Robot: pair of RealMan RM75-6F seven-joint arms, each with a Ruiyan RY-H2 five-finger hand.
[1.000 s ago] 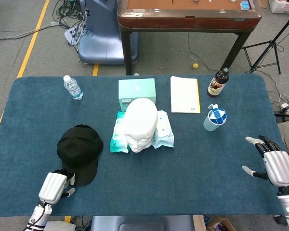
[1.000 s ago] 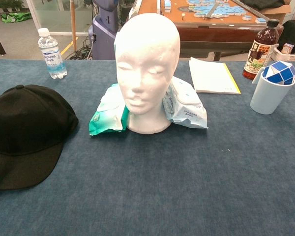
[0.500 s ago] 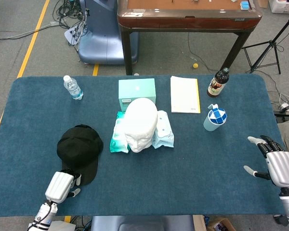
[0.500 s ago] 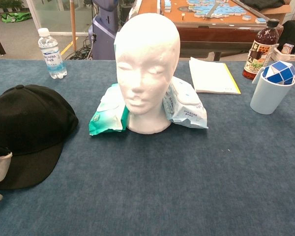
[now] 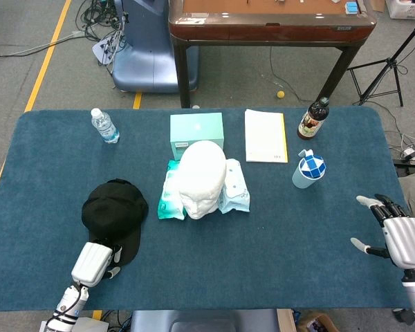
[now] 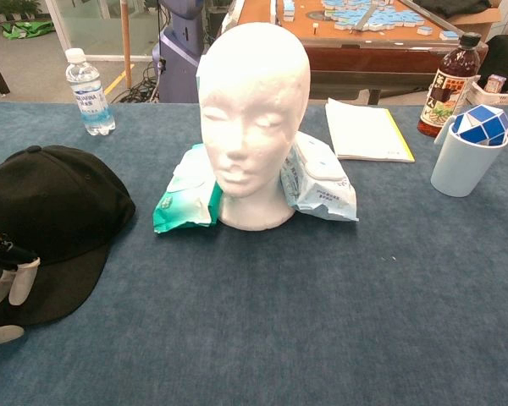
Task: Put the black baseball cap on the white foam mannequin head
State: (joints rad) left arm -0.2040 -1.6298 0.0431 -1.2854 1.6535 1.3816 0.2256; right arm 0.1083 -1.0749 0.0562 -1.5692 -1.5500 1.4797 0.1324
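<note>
The black baseball cap [image 5: 113, 213] lies flat on the blue table mat [image 5: 277, 235] at about nine o'clock from the white foam mannequin head [image 5: 201, 179], which stands upright between two wet-wipe packs [image 6: 188, 189]. The left hand [image 5: 93, 262] sits at the cap's six o'clock, its fingers [image 6: 17, 281] reaching over the brim edge, though I cannot tell whether they grip it. The right hand [image 5: 400, 237] hovers well off at the head's four o'clock, fingers apart and holding nothing.
</note>
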